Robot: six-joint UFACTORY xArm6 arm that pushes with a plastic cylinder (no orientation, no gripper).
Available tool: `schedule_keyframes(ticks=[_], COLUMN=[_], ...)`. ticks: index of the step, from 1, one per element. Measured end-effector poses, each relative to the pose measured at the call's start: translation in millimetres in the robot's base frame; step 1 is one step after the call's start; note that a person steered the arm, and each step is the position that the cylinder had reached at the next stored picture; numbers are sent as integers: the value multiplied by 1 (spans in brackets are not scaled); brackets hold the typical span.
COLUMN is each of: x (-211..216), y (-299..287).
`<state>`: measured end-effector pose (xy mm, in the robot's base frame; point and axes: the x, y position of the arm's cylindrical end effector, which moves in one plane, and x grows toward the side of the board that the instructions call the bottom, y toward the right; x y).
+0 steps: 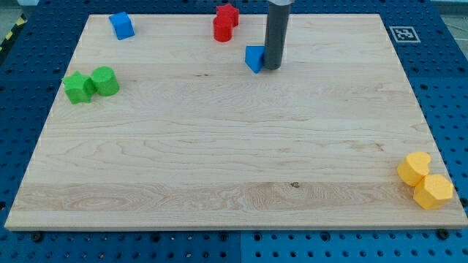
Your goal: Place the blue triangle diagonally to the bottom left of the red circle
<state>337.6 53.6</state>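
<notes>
Blue triangle (254, 58) sat far centre, just right-near of red circle (222, 31). Tip (272, 68) touched its right side. No jaws here. Probably light, stiff, slid easily; best pushed squarely on a flat face.

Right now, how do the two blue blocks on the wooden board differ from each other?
The blue block near the top left corner stands alone, far from my tip; the blue triangle block at top centre sits right against my tip's left side. The corner block shows fully; the rod hides the triangle's right edge. Both are small and blue.
</notes>
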Motion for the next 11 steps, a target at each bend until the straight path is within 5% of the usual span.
schedule_keyframes(ticks=[7, 11], x=[-45, -11], y=[-16, -44])
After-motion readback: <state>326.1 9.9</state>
